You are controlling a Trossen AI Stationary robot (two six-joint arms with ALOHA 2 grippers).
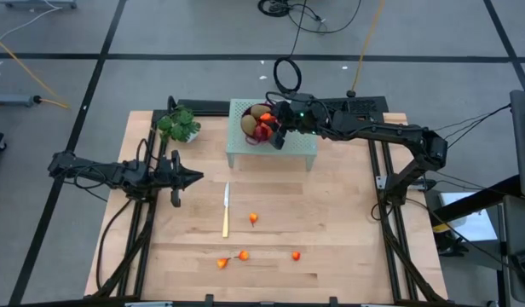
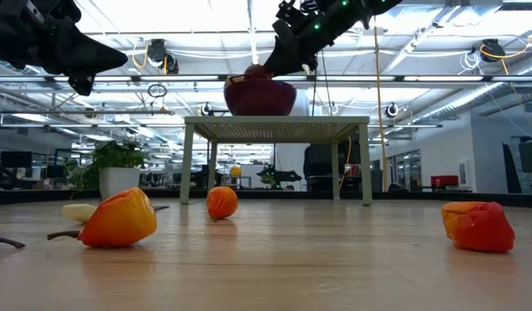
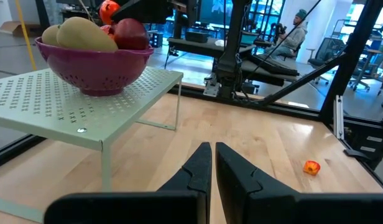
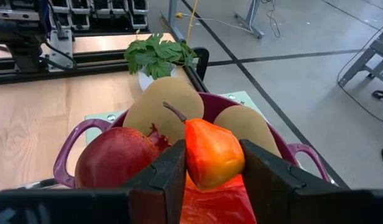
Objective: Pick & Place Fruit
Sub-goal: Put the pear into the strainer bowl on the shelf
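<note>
A purple colander bowl [image 1: 261, 128] stands on a pale green perforated stand [image 1: 297, 147] at the table's far side. It holds two brown-green ovals [image 4: 163, 106], a dark red ball [image 4: 114, 158] and a red-yellow fruit [image 4: 216, 202]. My right gripper [image 4: 213, 171] is over the bowl, shut on a small orange-red fruit [image 4: 210, 152]. Several more small orange-red fruits [image 1: 254, 219] [image 1: 296, 255] [image 1: 222, 263] lie on the near half of the table. My left gripper [image 1: 193, 177] hovers shut over the table's left part, touching nothing. My right gripper pinches the small orange-red fruit by its two flanks [image 4: 193, 158] between the fingers [image 4: 170, 177]. It comes slanting down from the table's right side. The fruit's brown stem [image 4: 174, 113] points away from the gripper. The fruit sits just above the fruit in the bowl; whether it touches them, I cannot tell.
A yellow-handled knife [image 1: 227, 209] lies at the table's middle, pointing from near to far. A green leafy plant in a pot [image 1: 179, 125] stands at the far left, beside the stand. Small orange-red fruits lie between the knife and the table's right edge.
</note>
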